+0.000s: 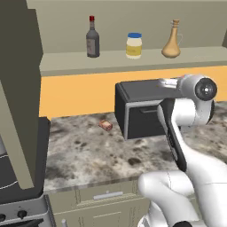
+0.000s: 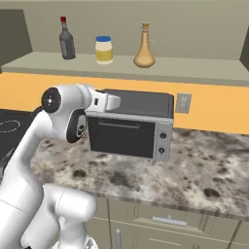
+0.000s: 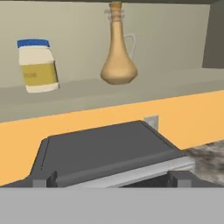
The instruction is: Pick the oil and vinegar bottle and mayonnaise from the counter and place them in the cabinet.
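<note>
The tan oil and vinegar bottle (image 1: 171,42) (image 2: 144,48) (image 3: 118,54) stands upright on the cabinet (image 1: 133,60) (image 2: 194,65) (image 3: 175,83) shelf. To its left on the same shelf stands the mayonnaise (image 1: 134,45) (image 2: 103,50) (image 3: 38,65), a cream jar with a blue lid. My gripper (image 1: 170,82) (image 2: 114,101) (image 3: 111,179) hovers above the black appliance, below and in front of the shelf. It is open, with nothing between its fingertips (image 3: 43,179). The stone-patterned counter (image 1: 97,150) (image 2: 204,170) lies below.
A dark grey bottle with a red cap (image 1: 92,39) (image 2: 66,40) stands at the shelf's left. A black boxy appliance (image 1: 142,111) (image 2: 131,129) (image 3: 105,153) sits on the counter under my hand. A small brown item (image 1: 105,125) lies left of it. A stove (image 1: 17,190) borders the counter's left.
</note>
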Robot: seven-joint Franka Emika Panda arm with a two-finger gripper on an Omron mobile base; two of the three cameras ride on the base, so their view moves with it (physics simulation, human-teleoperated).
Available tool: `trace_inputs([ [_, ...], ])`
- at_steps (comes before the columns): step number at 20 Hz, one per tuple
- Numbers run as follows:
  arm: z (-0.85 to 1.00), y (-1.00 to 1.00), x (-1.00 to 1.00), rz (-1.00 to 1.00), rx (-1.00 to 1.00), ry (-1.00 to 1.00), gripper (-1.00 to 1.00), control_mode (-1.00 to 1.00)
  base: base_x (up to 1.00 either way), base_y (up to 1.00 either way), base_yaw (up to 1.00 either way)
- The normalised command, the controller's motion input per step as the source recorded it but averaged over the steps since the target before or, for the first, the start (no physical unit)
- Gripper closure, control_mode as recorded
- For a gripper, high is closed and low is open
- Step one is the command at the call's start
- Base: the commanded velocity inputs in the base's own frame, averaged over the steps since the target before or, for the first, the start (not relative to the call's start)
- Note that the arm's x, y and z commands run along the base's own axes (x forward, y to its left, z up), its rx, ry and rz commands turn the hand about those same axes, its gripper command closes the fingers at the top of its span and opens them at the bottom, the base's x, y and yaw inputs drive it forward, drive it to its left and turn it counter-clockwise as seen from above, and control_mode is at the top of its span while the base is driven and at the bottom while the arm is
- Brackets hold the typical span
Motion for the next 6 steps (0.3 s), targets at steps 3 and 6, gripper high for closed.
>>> trace_inputs([
  [3,-0.83,0.43,-0.46,0.01,0.02,0.0,-1.0,-1.0,0.0,0.0,0.0],
  [6,-0.97,0.38,-0.31,0.01,0.04,0.01,-1.0,-1.0,0.0,0.0,0.0],
])
